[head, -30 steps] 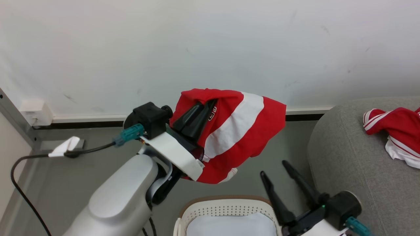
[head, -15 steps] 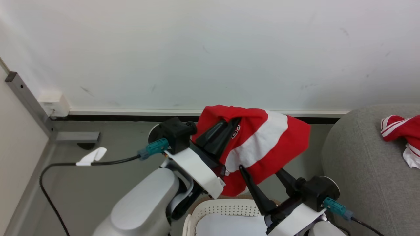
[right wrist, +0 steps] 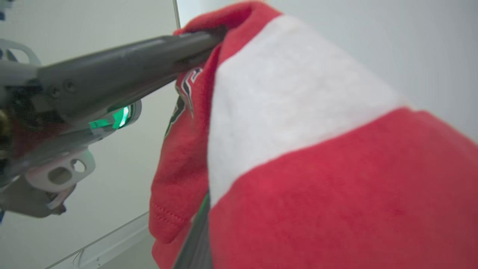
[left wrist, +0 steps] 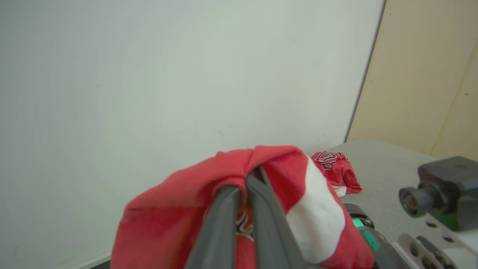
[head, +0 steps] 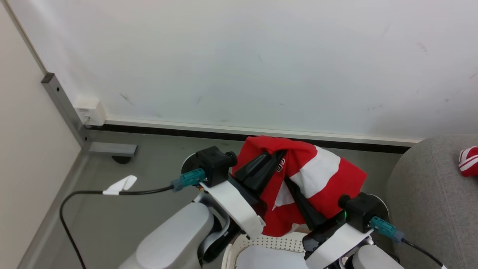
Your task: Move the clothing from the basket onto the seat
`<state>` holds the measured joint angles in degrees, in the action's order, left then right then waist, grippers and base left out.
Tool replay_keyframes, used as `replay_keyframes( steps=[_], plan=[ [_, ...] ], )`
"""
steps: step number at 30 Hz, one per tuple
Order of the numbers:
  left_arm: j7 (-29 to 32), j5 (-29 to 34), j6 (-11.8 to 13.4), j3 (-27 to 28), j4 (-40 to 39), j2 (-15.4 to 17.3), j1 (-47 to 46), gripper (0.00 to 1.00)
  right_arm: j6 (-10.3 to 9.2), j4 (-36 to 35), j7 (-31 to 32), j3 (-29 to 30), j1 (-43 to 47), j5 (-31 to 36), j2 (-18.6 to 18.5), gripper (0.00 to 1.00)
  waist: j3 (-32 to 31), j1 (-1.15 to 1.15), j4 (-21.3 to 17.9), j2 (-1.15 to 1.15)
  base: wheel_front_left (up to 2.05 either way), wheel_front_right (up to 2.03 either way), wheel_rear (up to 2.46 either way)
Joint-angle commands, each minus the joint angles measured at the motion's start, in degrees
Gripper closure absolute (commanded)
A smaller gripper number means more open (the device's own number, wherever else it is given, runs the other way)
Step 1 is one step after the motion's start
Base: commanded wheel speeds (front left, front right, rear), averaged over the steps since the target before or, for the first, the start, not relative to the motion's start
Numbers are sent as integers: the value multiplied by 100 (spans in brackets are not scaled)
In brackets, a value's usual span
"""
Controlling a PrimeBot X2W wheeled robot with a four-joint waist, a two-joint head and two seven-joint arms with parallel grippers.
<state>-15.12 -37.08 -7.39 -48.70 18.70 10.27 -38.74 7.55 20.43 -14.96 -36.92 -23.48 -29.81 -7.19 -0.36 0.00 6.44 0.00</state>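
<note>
left end effector (head: 281, 154) is clamped shut on the top of the red jersey (head: 343, 186), holding it up in the air just above the basket (head: 272, 243). right end effector (head: 289, 184) has its fingers pinched together on the jersey's lower fold too, so both have hold of it. the seat (head: 429, 201) is off to the right with another red piece (head: 469, 160) lying on it.

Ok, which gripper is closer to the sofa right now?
Right. The right gripper, pinching the red garment, sits beside the sofa and its rounded edge. The left gripper grips the same garment from the far side, away from the sofa.
</note>
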Motion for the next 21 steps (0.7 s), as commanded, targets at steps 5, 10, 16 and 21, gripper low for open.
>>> replay_keyframes(
  steps=[5, 10, 16, 21],
  plan=[
    [-3, -67, -6, 28, 41, 52, 29, 100, -13, -34, -15, -33, 16, -69, -58, 100, 1, 0, -8, 0, 0, 0, 0],
    [-3, -68, -6, 54, 70, 46, 35, 100, -13, -59, -15, -24, 23, -77, -61, 100, 15, 0, -51, 0, 0, 0, 0],
    [-3, -83, -7, 58, 136, 61, 77, 100, -13, -156, -16, 33, 28, -17, -75, 100, 49, 0, -133, 0, 0, 0, 0],
    [-3, 4, -6, 102, 168, 37, 134, 0, -13, -249, -16, 172, 60, 11, -119, 100, 83, 0, -228, 0, 0, 0, 0]
  ],
)
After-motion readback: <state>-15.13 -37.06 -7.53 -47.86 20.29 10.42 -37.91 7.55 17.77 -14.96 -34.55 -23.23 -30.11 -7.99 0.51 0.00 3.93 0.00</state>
